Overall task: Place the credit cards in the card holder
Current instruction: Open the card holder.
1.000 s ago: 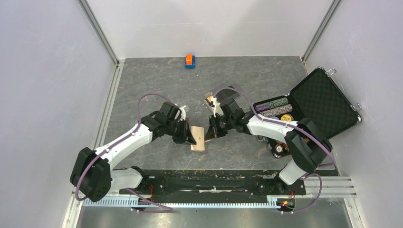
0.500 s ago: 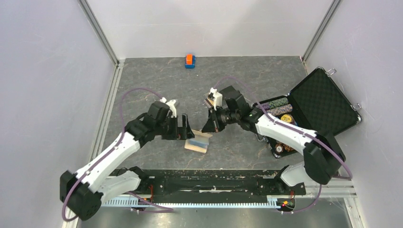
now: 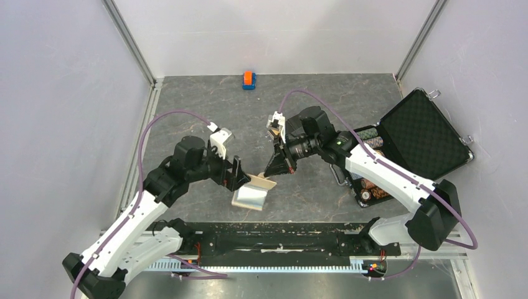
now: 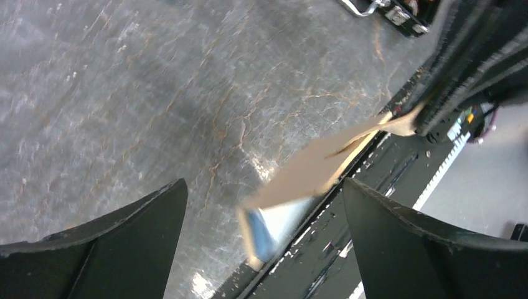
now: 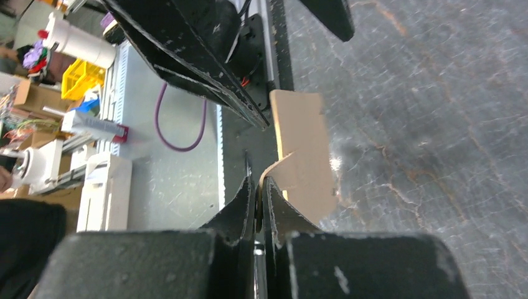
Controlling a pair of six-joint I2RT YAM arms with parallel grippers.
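The holder is being held up and handled, with no card seen partly seated. The card holder [image 3: 264, 183] hangs tilted near the table's [image 3: 205, 112] 6 o'clock edge, held by one end only. The right gripper [image 3: 276, 175], at about 2 o'clock from the holder, has its fingers pressed together on the small tab at the upper end; the right wrist view shows the tan tab pinched between them. Inside the opened holder, towards its low end at 7 o'clock, a light blue panel shows. Whether that low end touches the table I cannot tell.

The left gripper [image 3: 240, 175] stands spread wide, holding nothing, just beside the holder at its 9 o'clock; in its own wrist view the holder lies between and beyond its two fingers.

The next move probably calls for the left gripper to close on the holder's upper tan edge, beside the right gripper, while the right pinch stays firm. A pinch on the tab alone may let the sleeve swing or bend.

No loose card shows. A black case [image 3: 423, 134] lies at 3 o'clock and a small orange-and-blue block [image 3: 249, 80] at 12 o'clock.
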